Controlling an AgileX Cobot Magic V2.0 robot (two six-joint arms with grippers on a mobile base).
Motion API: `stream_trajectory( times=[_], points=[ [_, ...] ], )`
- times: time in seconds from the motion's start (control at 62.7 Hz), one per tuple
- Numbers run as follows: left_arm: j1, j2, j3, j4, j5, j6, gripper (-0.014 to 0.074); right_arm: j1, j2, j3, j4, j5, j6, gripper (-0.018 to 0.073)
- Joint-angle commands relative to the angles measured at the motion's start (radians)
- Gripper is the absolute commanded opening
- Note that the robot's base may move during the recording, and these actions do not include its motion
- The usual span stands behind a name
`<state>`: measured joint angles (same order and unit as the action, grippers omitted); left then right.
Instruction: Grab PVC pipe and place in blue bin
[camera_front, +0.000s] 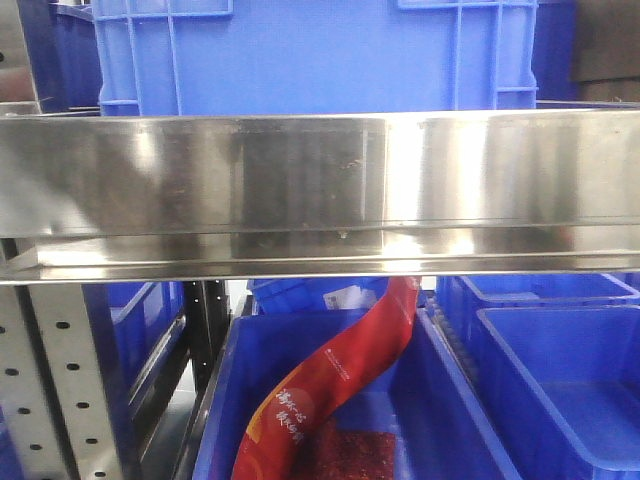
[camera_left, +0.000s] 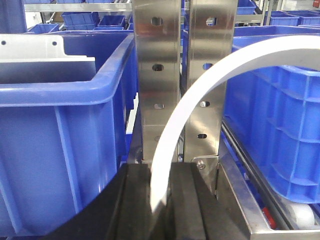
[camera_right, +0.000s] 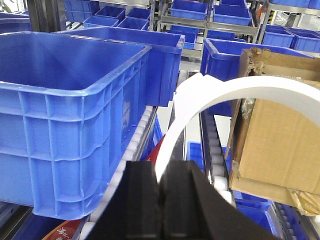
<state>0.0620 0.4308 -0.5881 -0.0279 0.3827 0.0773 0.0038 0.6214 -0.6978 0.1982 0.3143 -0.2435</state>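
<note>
No PVC pipe can be made out in any view. In the left wrist view my left gripper (camera_left: 161, 170) has its black fingers together, beside a large blue bin (camera_left: 60, 85). A white curved strip (camera_left: 175, 125) rises from the seam between them and arcs right. My right gripper (camera_right: 161, 165) is also shut, next to another blue bin (camera_right: 75, 85). A similar white strip (camera_right: 240, 90) arcs up from behind its fingers. Neither gripper appears in the front view.
Perforated steel uprights (camera_left: 157, 75) stand straight ahead of the left gripper, with a blue crate (camera_left: 280, 120) to the right. A torn cardboard box (camera_right: 280, 140) sits right of the right gripper. In front, a steel shelf beam (camera_front: 320, 190) spans the view above a red packet (camera_front: 330, 380) in a blue bin (camera_front: 450, 400).
</note>
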Motion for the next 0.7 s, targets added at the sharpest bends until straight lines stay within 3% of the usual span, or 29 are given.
stream_trajectory(
  times=[0.0, 0.207, 0.399, 0.686],
  points=[
    [-0.004, -0.009, -0.003, -0.012, -0.027, -0.003, -0.0111, -0.004, -0.005, 0.002, -0.007, -0.033, -0.001, -0.0154],
    [-0.005, -0.009, -0.005, -0.014, -0.057, -0.003, -0.0111, -0.004, -0.005, 0.002, -0.007, -0.038, -0.001, -0.0154],
    [-0.005, -0.009, -0.036, -0.090, -0.073, -0.003, -0.0111, -0.002, -0.005, -0.013, 0.012, -0.068, -0.001, -0.0154],
    [-0.008, 0.046, -0.116, -0.133, -0.067, -0.003, -0.0111, -0.002, -0.001, -0.047, 0.061, -0.138, -0.001, -0.0154]
  ],
)
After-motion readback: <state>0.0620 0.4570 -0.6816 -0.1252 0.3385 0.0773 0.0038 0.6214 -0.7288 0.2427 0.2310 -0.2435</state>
